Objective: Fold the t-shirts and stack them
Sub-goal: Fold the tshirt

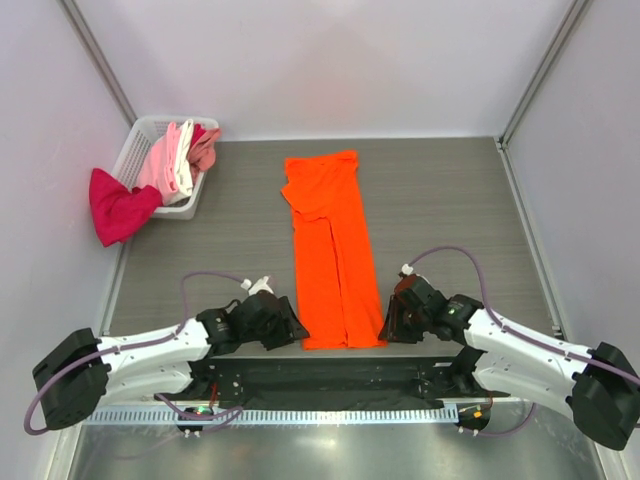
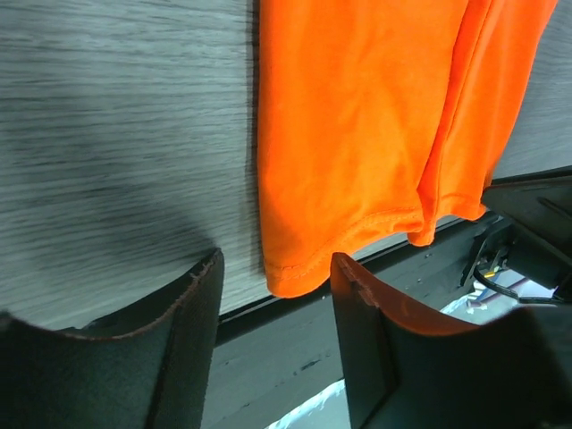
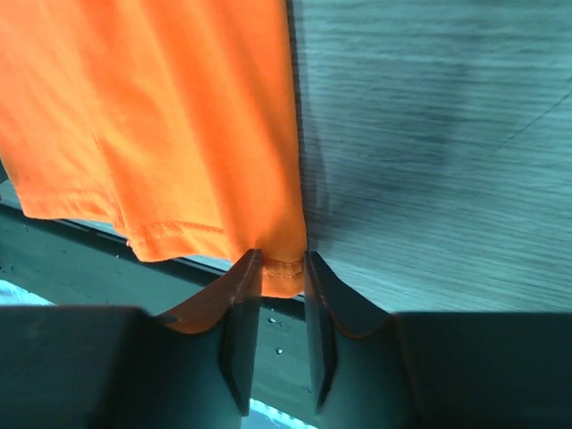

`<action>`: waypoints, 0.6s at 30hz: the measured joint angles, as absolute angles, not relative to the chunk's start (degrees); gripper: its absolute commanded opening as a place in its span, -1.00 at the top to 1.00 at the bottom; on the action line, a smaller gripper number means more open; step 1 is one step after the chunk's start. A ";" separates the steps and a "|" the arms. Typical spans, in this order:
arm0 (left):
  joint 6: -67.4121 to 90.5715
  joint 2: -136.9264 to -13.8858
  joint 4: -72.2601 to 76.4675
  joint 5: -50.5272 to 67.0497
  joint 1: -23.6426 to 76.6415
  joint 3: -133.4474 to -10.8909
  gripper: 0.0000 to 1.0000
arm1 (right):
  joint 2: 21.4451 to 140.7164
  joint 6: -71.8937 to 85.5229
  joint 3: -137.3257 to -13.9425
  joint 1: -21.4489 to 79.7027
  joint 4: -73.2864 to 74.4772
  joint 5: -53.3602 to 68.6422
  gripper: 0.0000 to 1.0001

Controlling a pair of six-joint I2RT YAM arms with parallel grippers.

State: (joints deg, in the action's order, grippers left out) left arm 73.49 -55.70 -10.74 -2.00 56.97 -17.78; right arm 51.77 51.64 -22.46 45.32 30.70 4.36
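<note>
One orange t-shirt [image 1: 331, 250] flat; several t-shirts [image 1: 172, 165] at one basket [image 1: 142, 135]; two arms.

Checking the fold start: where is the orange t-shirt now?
Top view: the orange t-shirt lies mid-table, its near hem between both grippers, right of the basket.

No text, label, brand, number or sign can be read in any view.

In the left wrist view the picture's top edge is cutting off the orange t-shirt [image 2: 357, 134], and the left gripper [image 2: 275, 349] is running out at the bottom. In the top view the basket [image 1: 135, 160] is hiding the lower parts of the bundled t-shirts [image 1: 180, 155]; how many are lying there is staying unclear.
</note>
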 measured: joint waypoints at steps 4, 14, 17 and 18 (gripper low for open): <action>74.24 -57.98 -7.77 -1.37 57.10 -17.52 0.14 | 52.45 51.68 -22.44 46.11 30.68 5.13 0.59; 76.07 -59.46 -3.49 -0.36 57.76 -15.40 0.64 | 52.88 52.25 -21.74 46.54 29.95 6.31 0.98; 76.27 -59.44 -3.46 0.34 57.80 -15.11 1.00 | 52.88 52.25 -21.74 46.78 29.91 6.72 0.98; 76.20 -59.40 -3.46 0.64 57.87 -14.98 1.00 | 52.88 52.25 -21.74 46.92 29.89 6.90 0.97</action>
